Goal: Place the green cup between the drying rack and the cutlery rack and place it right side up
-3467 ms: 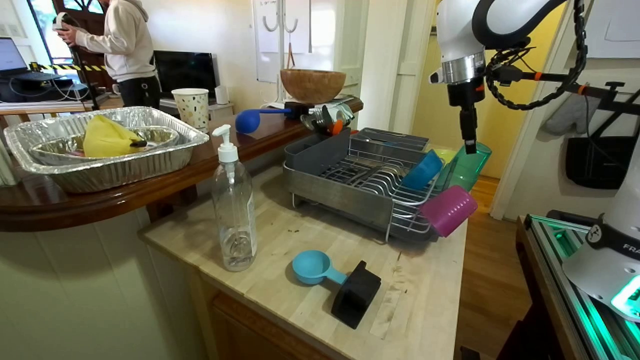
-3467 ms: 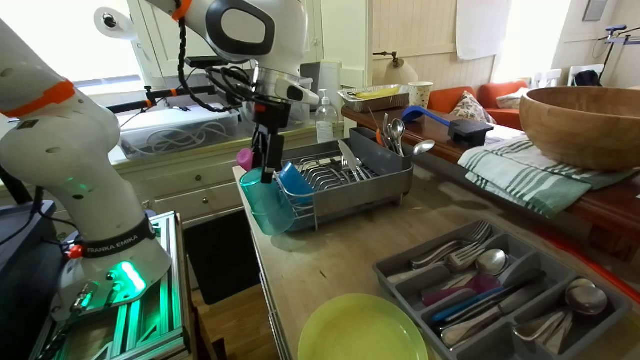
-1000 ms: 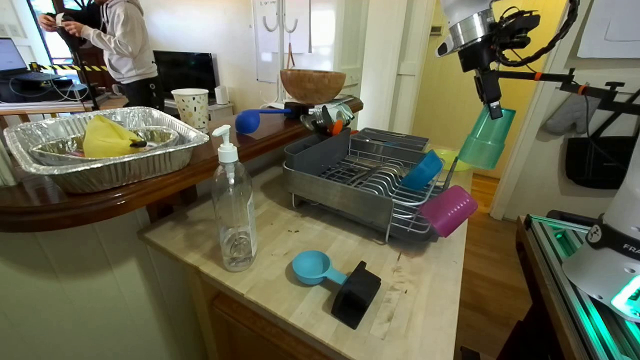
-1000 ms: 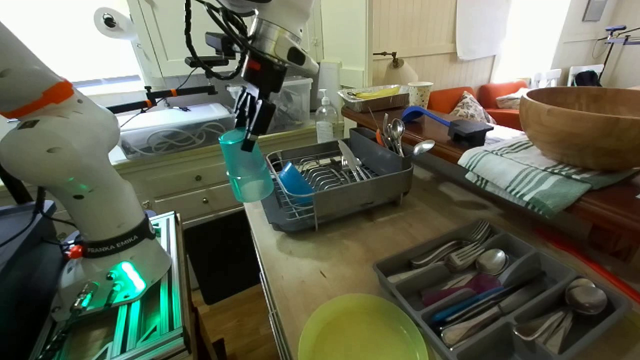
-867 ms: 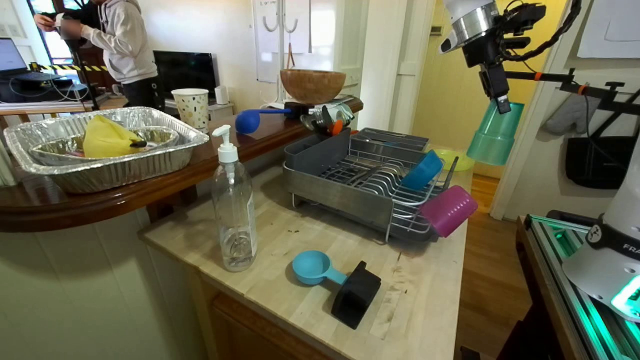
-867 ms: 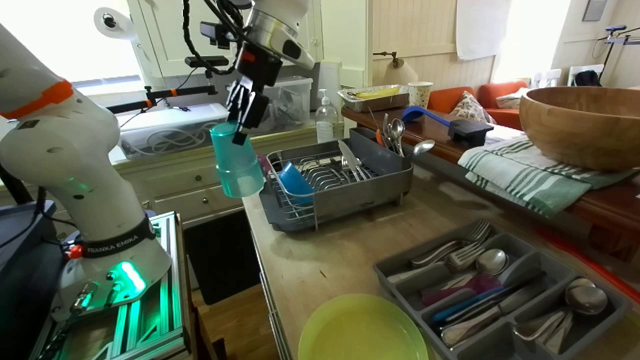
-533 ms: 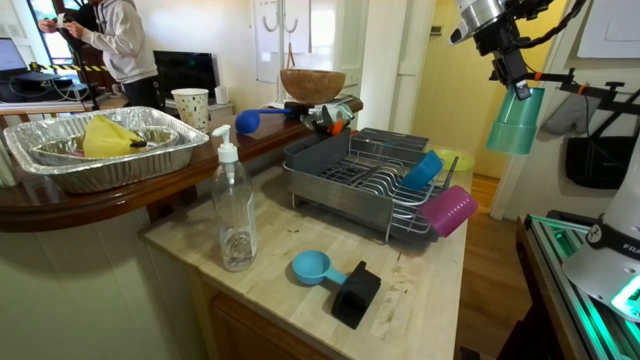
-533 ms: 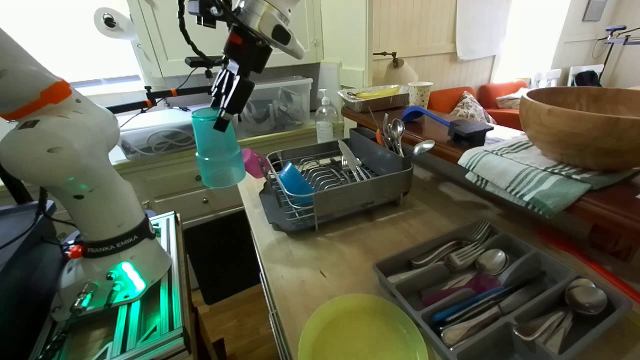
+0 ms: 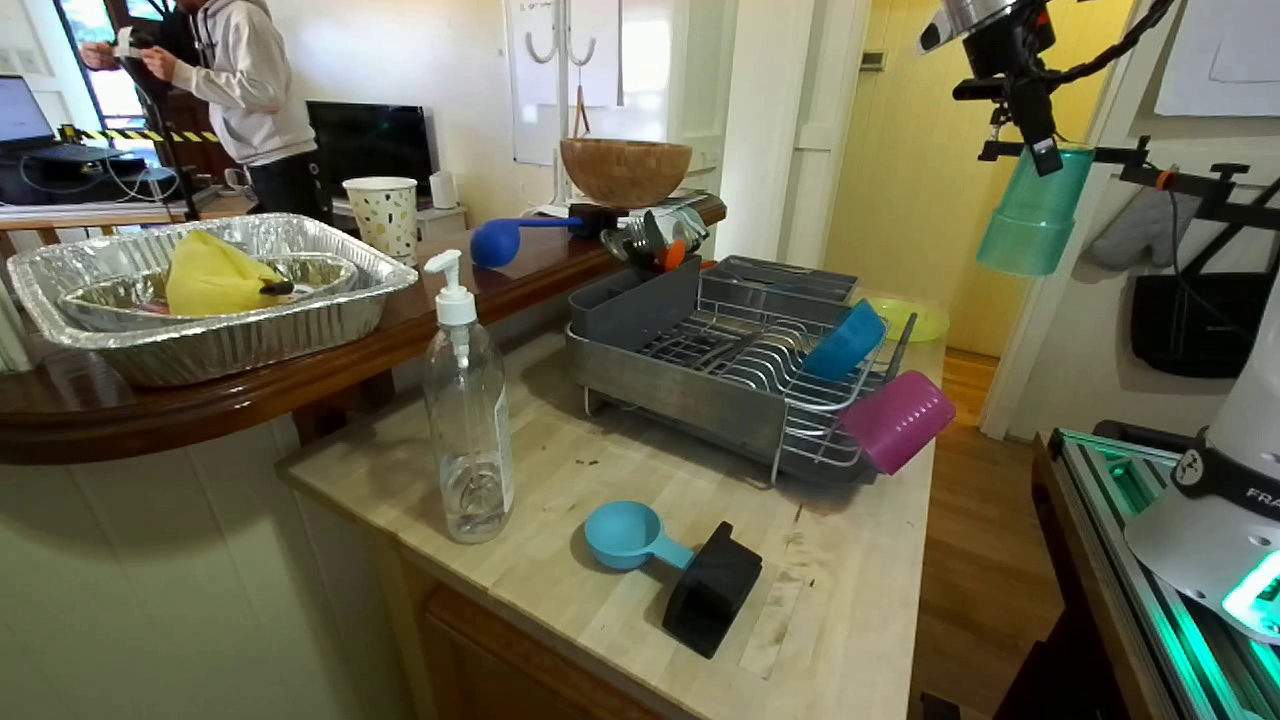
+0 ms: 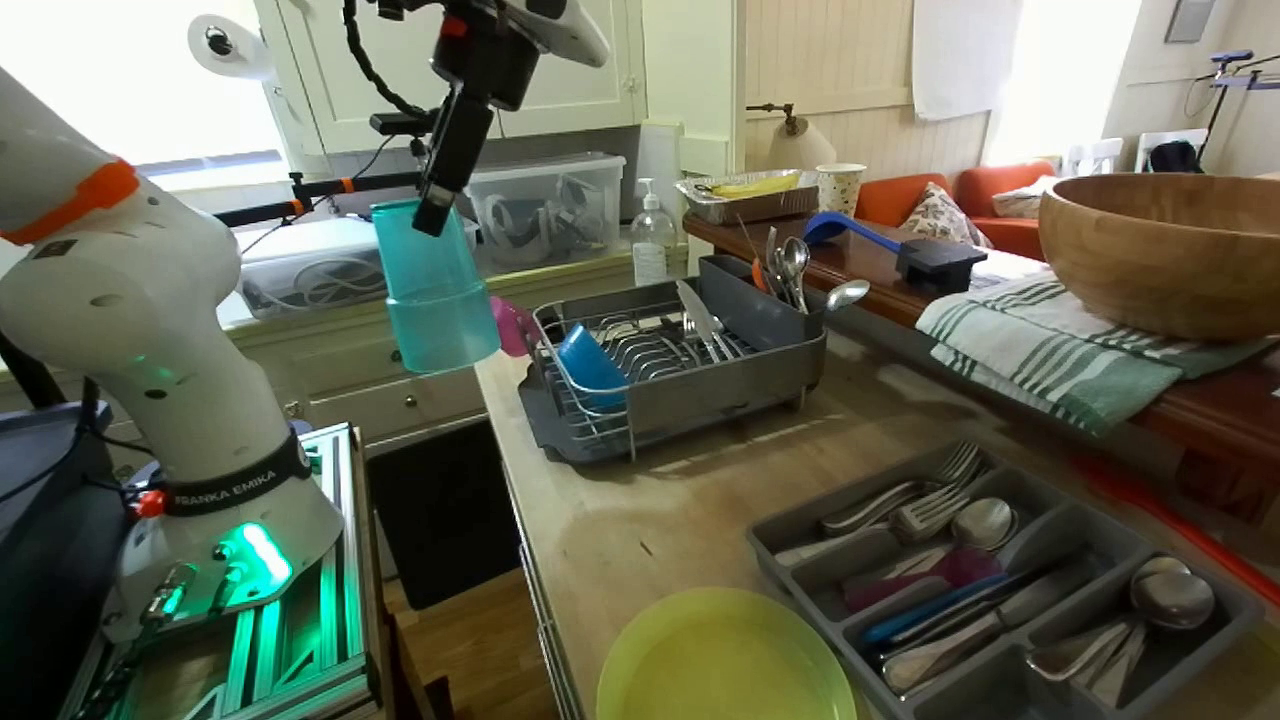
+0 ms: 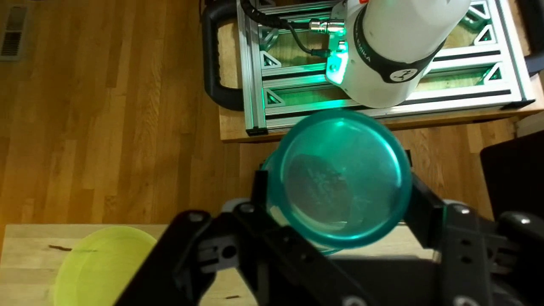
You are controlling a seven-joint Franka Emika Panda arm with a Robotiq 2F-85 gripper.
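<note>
My gripper (image 11: 339, 191) pinched the upside-down cup (image 9: 1035, 215), aloft at two o'clock from the rack (image 9: 680, 398) in an exterior view; I judged its taper could make it slip when flipped.

Drying rack (image 10: 722, 388), cutlery tray (image 10: 1005, 690) and drawers (image 10: 350, 413) show a kitchen.
</note>
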